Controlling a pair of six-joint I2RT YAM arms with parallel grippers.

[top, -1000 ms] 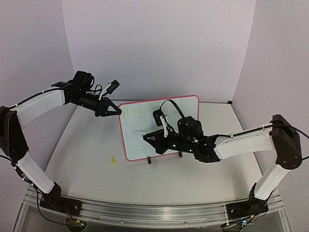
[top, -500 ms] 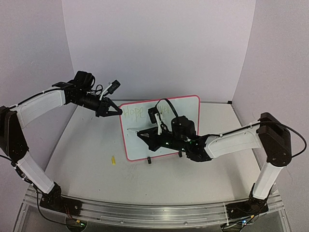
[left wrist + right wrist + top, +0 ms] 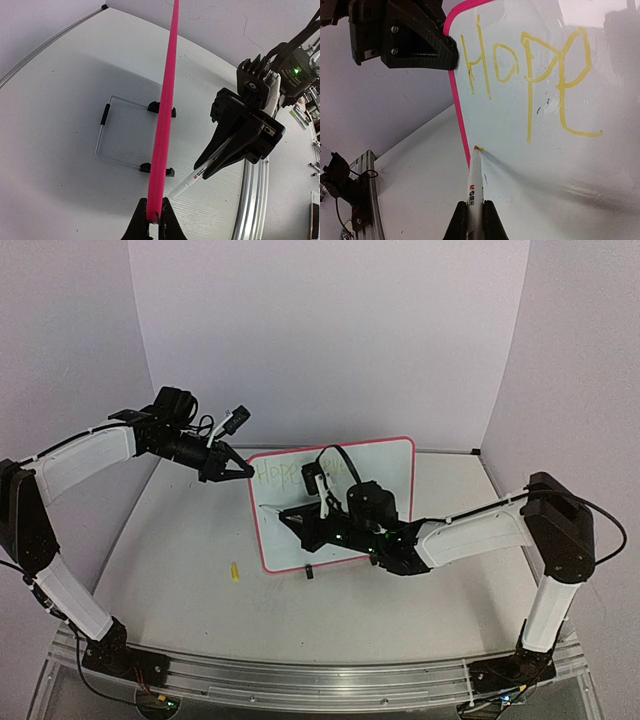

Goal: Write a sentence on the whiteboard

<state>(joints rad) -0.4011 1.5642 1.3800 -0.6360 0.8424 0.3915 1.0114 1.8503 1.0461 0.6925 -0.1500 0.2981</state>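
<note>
Right tool (image 3: 475, 212) clamped on marker (image 3: 475, 182), tip at left edge of whiteboard (image 3: 545, 165), under "Hope" (image 3: 525, 75). Left tool (image 3: 154, 220) pinches the frame (image 3: 167, 100); board stands mid-tabletop (image 3: 180, 560). My worry: the tip rides onto the frame, or pressure tilts the board. Since a second ago the right arm has swung left; left arm unchanged.

White whiteboard (image 3: 600, 165), pink-framed; yellow sentence (image 3: 529, 100); white marker (image 3: 475, 185), orange tip, red logo; black left tool (image 3: 243, 469).
</note>
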